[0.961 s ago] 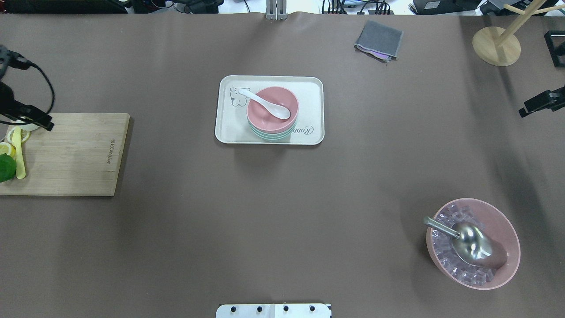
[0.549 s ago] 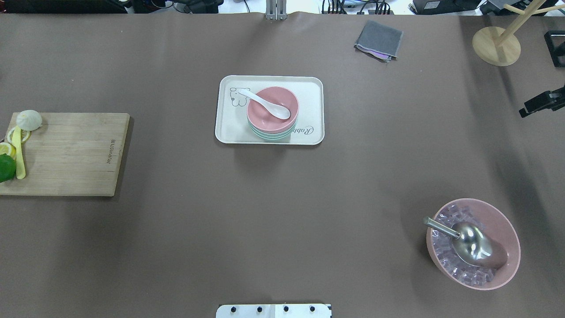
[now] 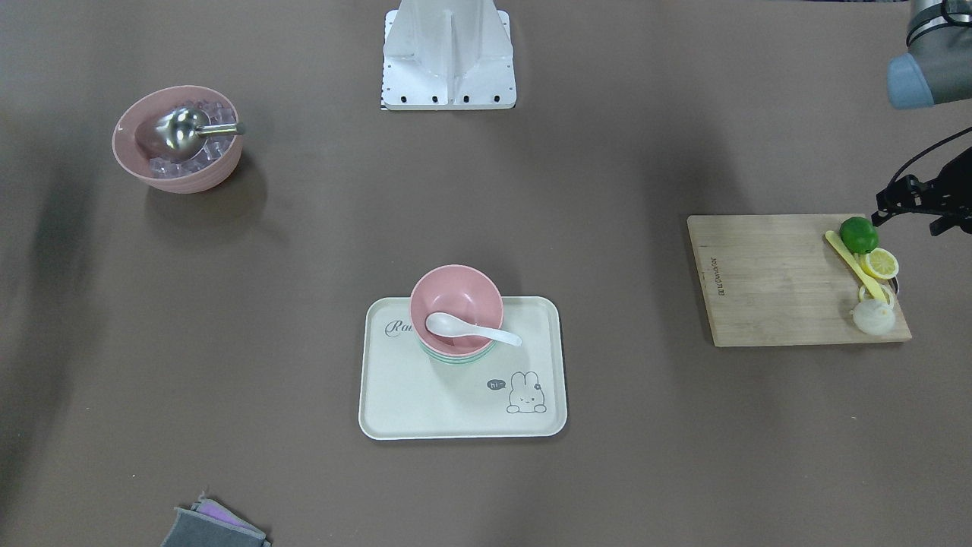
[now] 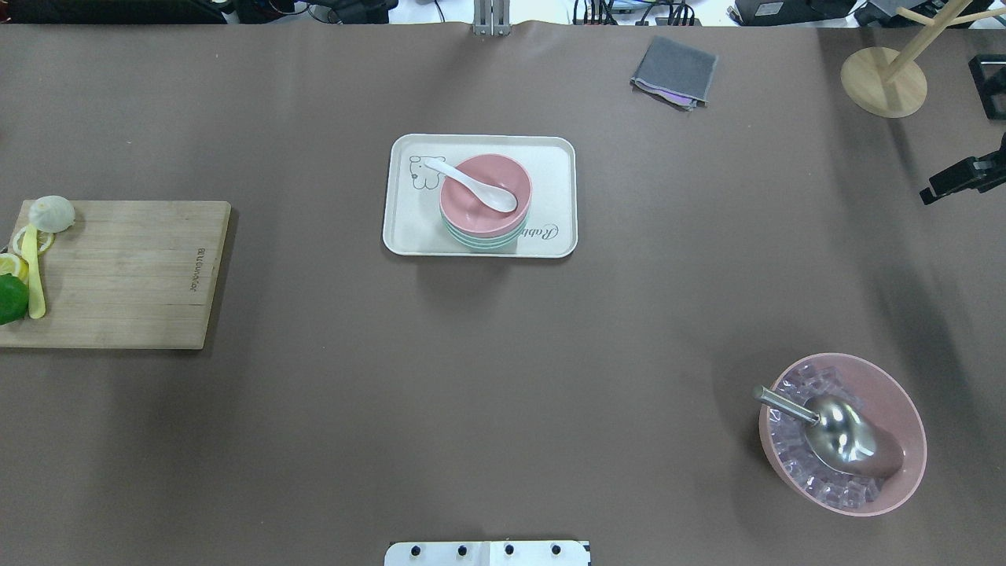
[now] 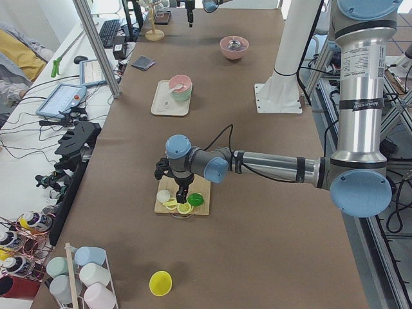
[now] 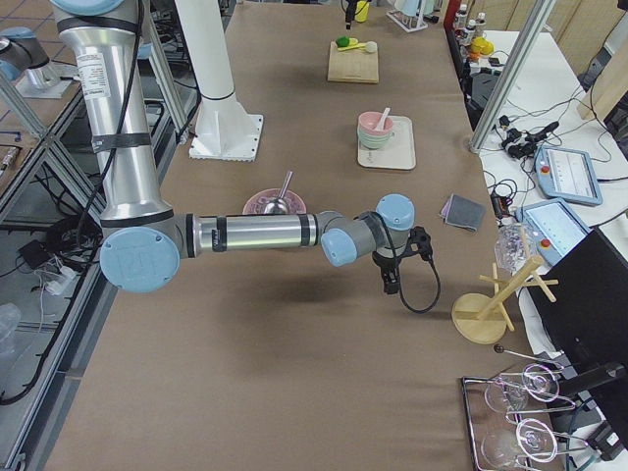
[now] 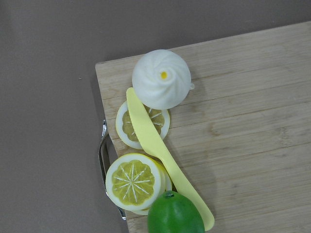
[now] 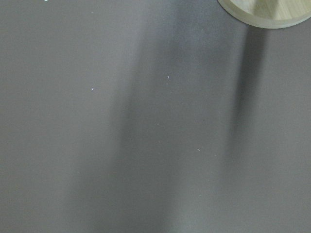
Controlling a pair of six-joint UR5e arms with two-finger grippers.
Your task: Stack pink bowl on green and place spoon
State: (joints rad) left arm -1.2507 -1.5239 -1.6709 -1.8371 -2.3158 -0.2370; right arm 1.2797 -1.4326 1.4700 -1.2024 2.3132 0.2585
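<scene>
The pink bowl sits stacked in the green bowl on the cream tray, mid-table. The white spoon lies in the pink bowl, its handle over the rim; it also shows in the front view. My left gripper hovers beyond the cutting board's outer end, out of the overhead view. My right gripper is at the table's far right edge, only partly shown. Both are far from the bowls. I cannot tell whether either is open or shut.
A wooden cutting board at the left carries a lime, lemon slices, a yellow knife and a white bun. A pink bowl of ice with a metal scoop stands near right. A grey cloth and a wooden stand are far right.
My left gripper has drawn back off the overhead view's left edge, uncovering the white bun. My right gripper has shifted slightly farther away. The bowls and the spoon have not moved.
</scene>
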